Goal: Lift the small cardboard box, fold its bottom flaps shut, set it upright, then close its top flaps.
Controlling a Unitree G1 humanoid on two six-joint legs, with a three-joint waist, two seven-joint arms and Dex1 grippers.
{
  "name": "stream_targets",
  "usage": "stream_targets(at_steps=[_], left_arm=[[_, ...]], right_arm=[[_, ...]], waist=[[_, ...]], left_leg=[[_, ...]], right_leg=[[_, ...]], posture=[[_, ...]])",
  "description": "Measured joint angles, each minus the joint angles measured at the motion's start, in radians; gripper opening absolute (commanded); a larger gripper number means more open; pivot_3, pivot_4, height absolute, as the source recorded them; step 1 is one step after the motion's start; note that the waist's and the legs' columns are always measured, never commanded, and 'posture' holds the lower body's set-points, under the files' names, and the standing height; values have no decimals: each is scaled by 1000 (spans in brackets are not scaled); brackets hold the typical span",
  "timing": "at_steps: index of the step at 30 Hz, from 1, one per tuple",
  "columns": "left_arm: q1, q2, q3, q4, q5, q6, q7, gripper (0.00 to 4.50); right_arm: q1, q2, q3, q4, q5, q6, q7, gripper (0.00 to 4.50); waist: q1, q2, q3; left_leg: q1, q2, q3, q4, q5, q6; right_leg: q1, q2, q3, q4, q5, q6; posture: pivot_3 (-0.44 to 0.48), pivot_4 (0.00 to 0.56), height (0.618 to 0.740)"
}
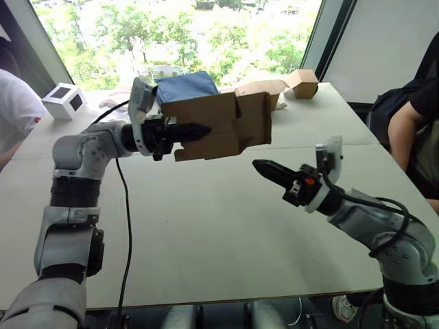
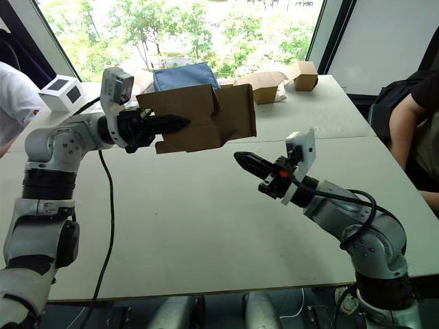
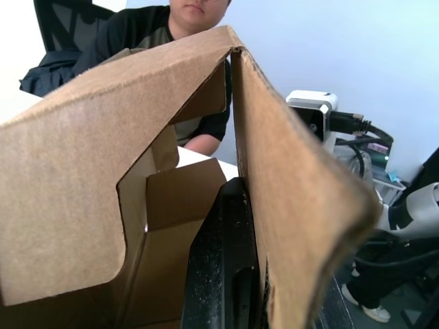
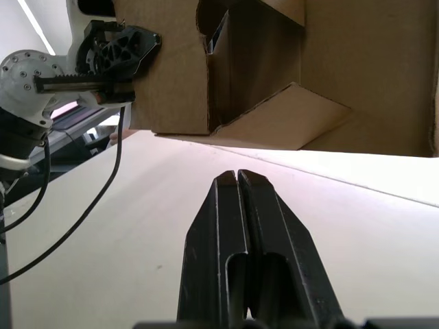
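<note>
Small cardboard box (image 1: 219,127) hangs in the air above the far half of the table (image 1: 206,226), lifted clear of the surface and held by the left gripper (image 1: 195,131), whose black fingers are pinched on one of its brown walls; in the left wrist view one finger (image 3: 223,267) lies flat against the inner face of that wall. The box is turned on its side, with an open end facing the right arm, and its flaps (image 4: 288,116) stand loose and unfolded, one hanging partway across the opening. The right gripper (image 1: 264,168) floats below and to the right of the box, apart from it, pointing up toward that open end; its two fingers are pressed together with nothing between them, as the right wrist view shows plainly. The table is a broad, pale, matte top with a seam running across it, bare beneath the box. A black cable (image 1: 127,226) trails down across its left side from the left arm. Along the far edge sit a white cube with a black panel (image 1: 64,100) at the left, a blue bag or pad (image 1: 186,86) just behind the held box, and other brown cardboard cartons (image 1: 302,82) toward the right corner. Behind the table a large window (image 1: 185,34) looks onto green trees, with a plain pale wall to its right. A person in a white sleeve (image 1: 15,110) sits at the left edge, and a person in a dark top (image 1: 415,116) sits at the right.
</note>
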Motion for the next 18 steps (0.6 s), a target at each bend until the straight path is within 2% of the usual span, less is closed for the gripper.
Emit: stream_targets(at_steps=[4,18], left_arm=[[0,-2,0,-21,-3,8,0,0],[36,-3,0,-85,-16,44,10,0]], right_arm=[[-54,40,0,38,-38,-26,-7,10],[-90,139,24,60,-36,-28,8,10]], waist=[[3,0,0],[0,0,0]], left_leg=[[0,0,0,0,0,0],[0,0,0,0,0,0]], right_leg=[[0,-1,0,0,0,0],[0,0,0,1,0,0]], posture=[[0,150,740],[0,150,740]])
